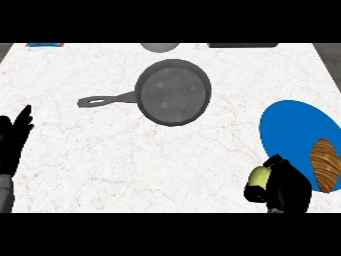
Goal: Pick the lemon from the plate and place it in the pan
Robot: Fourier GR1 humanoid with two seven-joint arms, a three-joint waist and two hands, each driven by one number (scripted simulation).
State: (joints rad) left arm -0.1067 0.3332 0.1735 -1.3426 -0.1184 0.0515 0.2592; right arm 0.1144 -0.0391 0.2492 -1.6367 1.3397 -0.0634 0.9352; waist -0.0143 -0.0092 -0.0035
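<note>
**Two robot hands in view, lemon in the right one**

Two robot hands enter from the desk's (92,150) near edge. The right robot hand (285,187) sits at the near right, its fingers curled round the lemon (259,176); only the lemon's pale yellow left side shows past the black fingers. Hand and lemon are just off the near-left rim of the blue plate (295,122), over the white desk rather than the plate.

The plate lies along the desk's right edge. A brown croissant (325,164) rests on its near-right part, close to the right robot hand.

The pan (174,92), dark grey and round, lies toward the far middle of the desk, handle pointing to the left edge. It is well apart from the lemon, and nothing lies in it.

The left robot hand (7,142) is at the near left corner, fingers straight and up, holding nothing, resting.

Along the far edge: a grey rounded object (160,46), a dark flat object (243,45), and a blue item (44,45), all cut off.
</note>
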